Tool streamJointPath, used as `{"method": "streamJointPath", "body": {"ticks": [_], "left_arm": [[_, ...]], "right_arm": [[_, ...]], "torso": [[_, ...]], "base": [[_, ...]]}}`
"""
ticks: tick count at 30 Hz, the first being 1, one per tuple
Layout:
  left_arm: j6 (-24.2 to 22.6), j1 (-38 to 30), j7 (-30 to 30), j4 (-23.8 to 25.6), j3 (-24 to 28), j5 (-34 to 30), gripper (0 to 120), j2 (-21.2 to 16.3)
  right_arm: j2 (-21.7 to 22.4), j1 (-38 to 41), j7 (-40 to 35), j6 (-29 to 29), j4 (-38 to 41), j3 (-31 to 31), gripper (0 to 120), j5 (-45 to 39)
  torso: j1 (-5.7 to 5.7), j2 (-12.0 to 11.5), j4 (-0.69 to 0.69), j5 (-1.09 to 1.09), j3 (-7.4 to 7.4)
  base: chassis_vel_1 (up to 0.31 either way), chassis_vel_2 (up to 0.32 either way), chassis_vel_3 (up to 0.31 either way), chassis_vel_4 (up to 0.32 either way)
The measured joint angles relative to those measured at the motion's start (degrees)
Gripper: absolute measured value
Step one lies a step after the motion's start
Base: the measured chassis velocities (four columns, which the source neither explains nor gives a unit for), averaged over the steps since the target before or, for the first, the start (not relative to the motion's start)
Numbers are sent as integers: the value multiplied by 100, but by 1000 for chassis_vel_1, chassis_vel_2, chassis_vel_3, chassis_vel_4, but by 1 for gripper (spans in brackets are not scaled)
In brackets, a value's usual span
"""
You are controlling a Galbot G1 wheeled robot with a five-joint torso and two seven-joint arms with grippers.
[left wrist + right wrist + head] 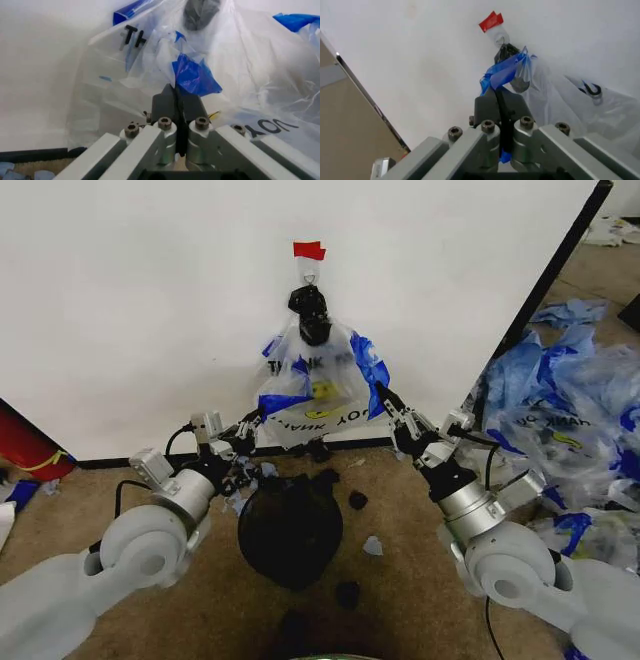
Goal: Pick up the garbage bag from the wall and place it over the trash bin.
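White and flat, the wall (pixel 150 300) fills the background, with a black edge (pixel 560 270) slanting down its right side and brown floor (pixel 400 580) below. High on it sits a strip of red tape (pixel 309 250) above a small hook (pixel 310 277), and from the hook hangs the garbage bag (pixel 315 385), clear plastic with blue trim, a yellow smiley and black letters, under a black knot (pixel 311 312).

On the robot's left, the left gripper (pixel 248 427) reaches up to the bag's lower left corner. Its fingers are pressed together on a fold of the plastic, and in the left wrist view (pixel 175 98) a blue patch (pixel 192 75) of the bag lies just beyond the fingertips.

Opposite it, the right gripper (pixel 390 405) meets the bag's right side. Its fingers are clenched on a blue handle strip (pixel 500 73), which runs from between them up toward the hook in the right wrist view (pixel 497 98).

Below and between the two grippers, the trash bin (pixel 290 525) stands on the floor, black wire mesh, near the foot of the wall and under the bag. Small black scraps (pixel 357 500) lie beside it. Off to the right of the right gripper, past the wall's edge, a heap of blue-and-clear bags (pixel 570 400) covers the floor.
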State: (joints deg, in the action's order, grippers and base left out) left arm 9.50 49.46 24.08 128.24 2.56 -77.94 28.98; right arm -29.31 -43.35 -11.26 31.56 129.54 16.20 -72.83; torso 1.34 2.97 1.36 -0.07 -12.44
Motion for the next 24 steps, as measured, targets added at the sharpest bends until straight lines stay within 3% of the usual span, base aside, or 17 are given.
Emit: {"method": "streamJointPath", "body": {"ticks": [14,24], "left_arm": [[-26,332,173,483,-257,31,0,-278],[-88,1052,268,723,-550,204,0,-415]], "right_arm": [[-152,-224,69,184,149,214,0,252],[-69,-617,-29,213,311,278,0,552]], "torso": [[0,0,-1,1,0],[0,-1,-1,0,0]], "base": [[0,0,0,0],[0,0,0,0]]}}
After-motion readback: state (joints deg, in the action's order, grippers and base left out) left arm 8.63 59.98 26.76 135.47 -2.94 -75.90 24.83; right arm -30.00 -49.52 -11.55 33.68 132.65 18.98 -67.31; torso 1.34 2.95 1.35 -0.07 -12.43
